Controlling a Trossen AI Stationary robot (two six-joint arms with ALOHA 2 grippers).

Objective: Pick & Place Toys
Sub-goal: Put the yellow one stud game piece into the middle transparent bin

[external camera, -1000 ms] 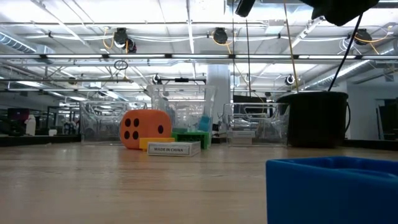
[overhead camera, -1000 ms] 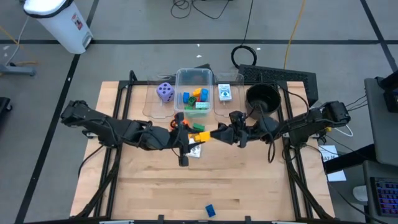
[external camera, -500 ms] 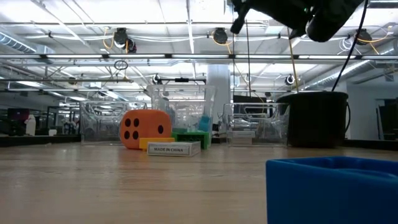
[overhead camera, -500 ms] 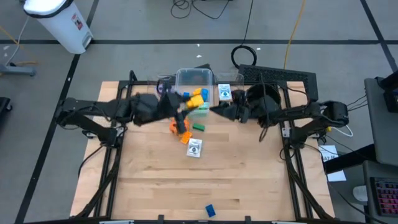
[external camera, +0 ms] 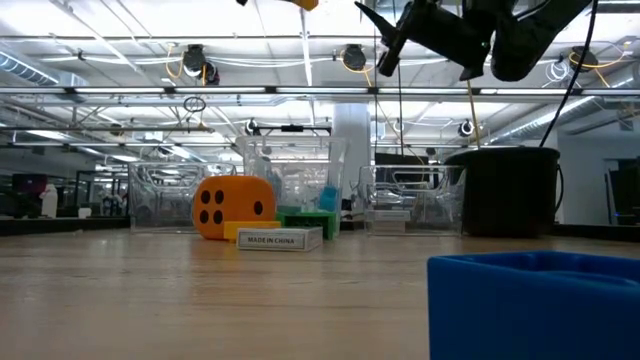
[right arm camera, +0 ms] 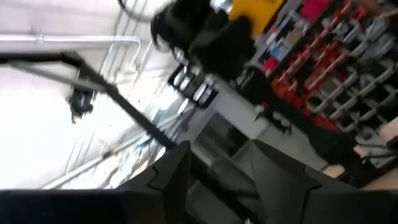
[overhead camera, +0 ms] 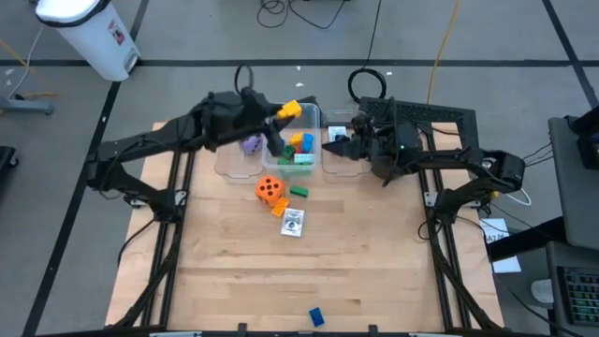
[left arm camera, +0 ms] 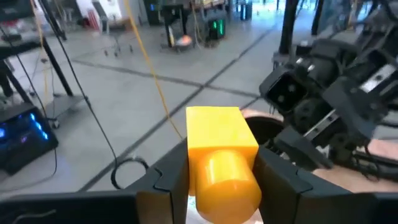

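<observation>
The left claw (left arm camera: pixel 221 177) grips a yellow block (left arm camera: pixel 222 149), raised above the clear tub (overhead camera: pixel 292 126). The right claw (right arm camera: pixel 214 165) hangs by the tub's right side, fingers apart, empty. An orange die (overhead camera: pixel 270 189) rests on the counter (overhead camera: pixel 234 271).

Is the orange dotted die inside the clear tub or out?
Out: the orange dotted die rests on the wooden table, before the tub.
</observation>
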